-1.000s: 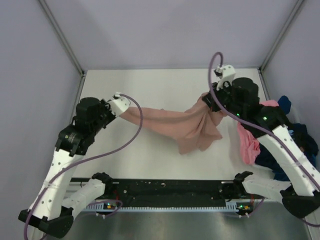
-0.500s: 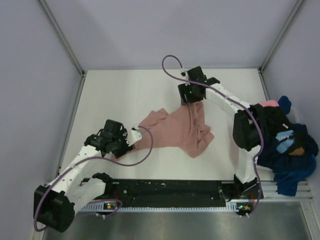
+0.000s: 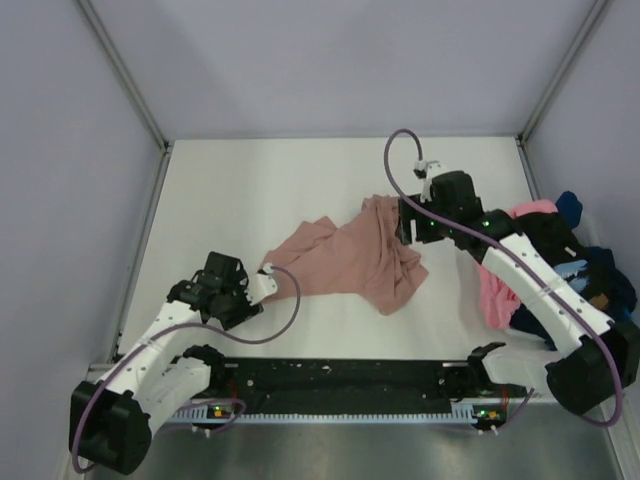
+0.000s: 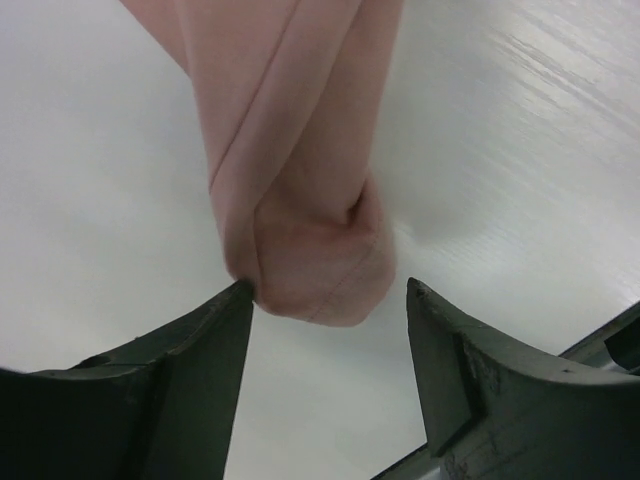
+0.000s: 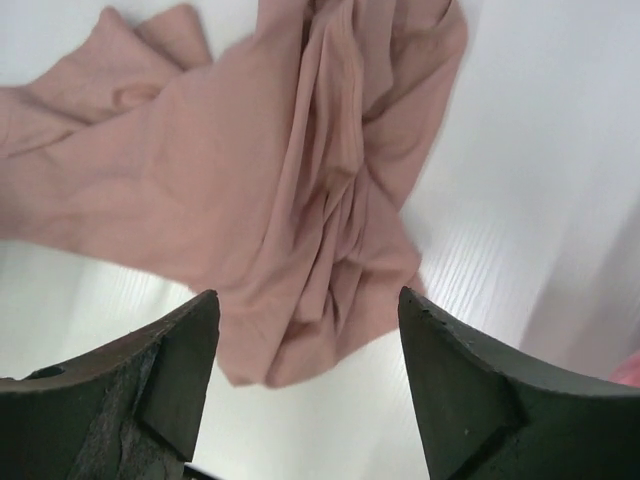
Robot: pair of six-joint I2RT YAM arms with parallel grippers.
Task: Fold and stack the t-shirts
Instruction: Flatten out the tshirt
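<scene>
Bright, even light casts only faint shadows on the white desk (image 3: pixel 250 190), streaky glare marks it in both wrist views, and the rose-pink t-shirt (image 5: pixel 300 200) blurs in the right one.

Rose-pink t-shirt (image 3: pixel 345 255) — crumpled, mid-table

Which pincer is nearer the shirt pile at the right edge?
Right. The right pincer is over the pink shirt, left of the pile; the left pincer is at that shirt's far left end.
</scene>
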